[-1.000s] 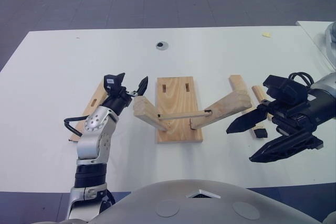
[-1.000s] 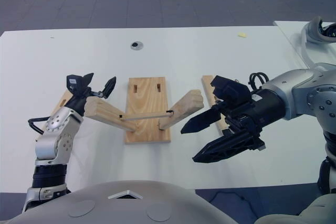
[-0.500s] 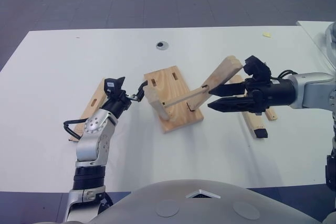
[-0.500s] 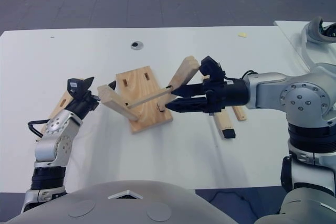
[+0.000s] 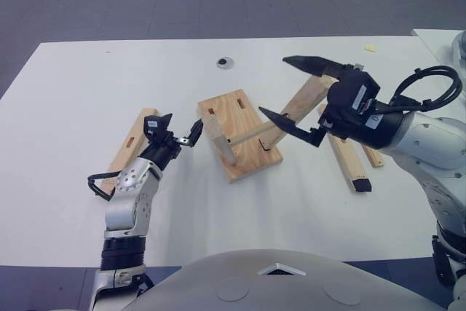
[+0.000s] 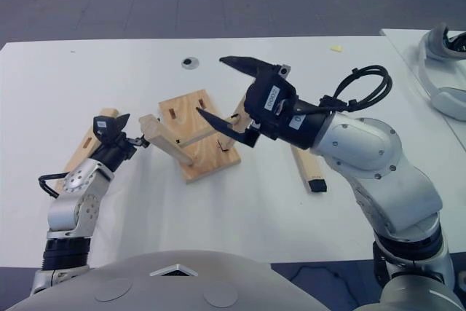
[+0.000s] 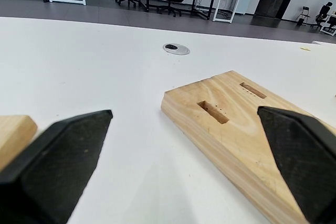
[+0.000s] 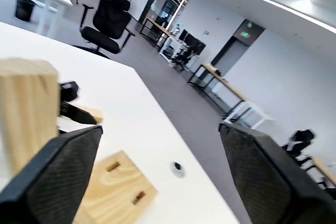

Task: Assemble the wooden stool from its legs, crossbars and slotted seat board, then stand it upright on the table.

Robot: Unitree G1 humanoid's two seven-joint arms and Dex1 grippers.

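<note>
The slotted seat board (image 5: 245, 152) lies flat and skewed on the white table (image 5: 87, 85). Set in it stands a frame of two legs, left (image 5: 218, 140) and right (image 5: 304, 101), joined by a thin crossbar (image 5: 251, 134). My right gripper (image 5: 293, 92) is open and hovers at the right leg, one finger above it and one beside it. My left gripper (image 5: 182, 123) is open, just left of the left leg's top end, holding nothing. The left wrist view shows the board (image 7: 231, 124) between the black fingers (image 7: 58, 156). A leg's end (image 8: 29, 108) stands close in the right wrist view.
A slotted wooden piece (image 5: 129, 145) lies left of my left arm. Two more loose wooden pieces (image 5: 346, 162) lie under my right forearm. A round metal grommet (image 5: 225, 63) sits in the table behind the board. The table's near edge runs close below.
The board and leg frame have turned askew on the table. My right gripper swung in from the right to the right leg and now stands wide open. The left gripper drew back slightly.
</note>
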